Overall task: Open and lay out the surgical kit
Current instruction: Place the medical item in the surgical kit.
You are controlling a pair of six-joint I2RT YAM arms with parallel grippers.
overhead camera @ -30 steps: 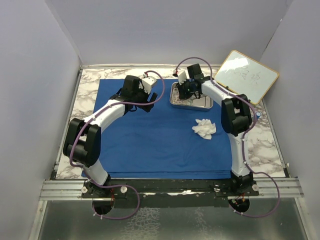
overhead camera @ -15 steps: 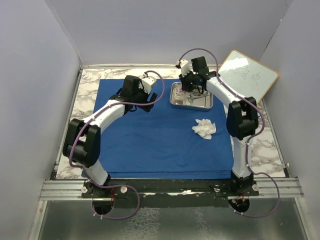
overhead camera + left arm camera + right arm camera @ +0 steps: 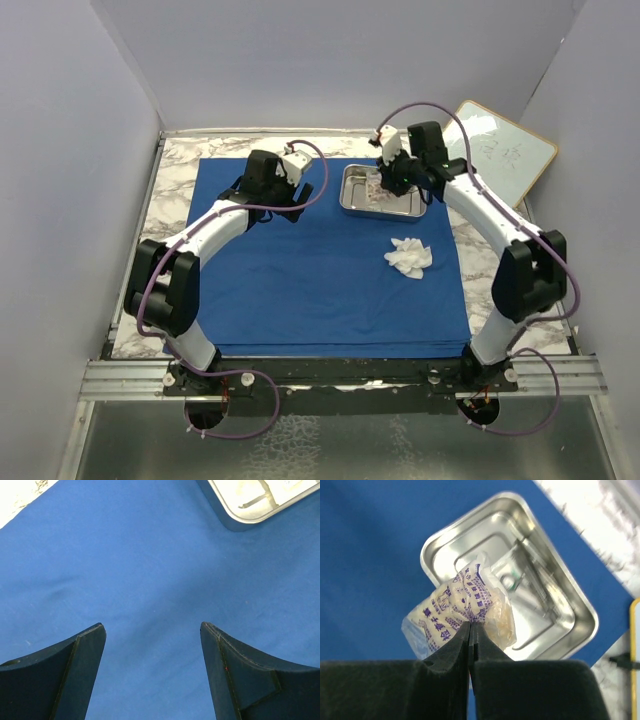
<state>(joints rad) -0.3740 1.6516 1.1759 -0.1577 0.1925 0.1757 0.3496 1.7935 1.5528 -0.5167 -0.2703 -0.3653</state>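
Right pincer (image 3: 471, 626) raised over tray (image 3: 500, 522), packet (image 3: 462, 605) clamped (left pincer (image 3: 152, 632) unmoved)

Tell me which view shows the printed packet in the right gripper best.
Right wrist: the clear printed packet appears large and central, pinched in the right gripper above the steel tray. Top external shows only a pale speck; left wrist misses it, catching just a tray corner.

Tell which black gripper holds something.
The right gripper, shut on a clear plastic packet with purple print above the rectangular steel tray; the left gripper is open and empty over the royal-blue cloth.
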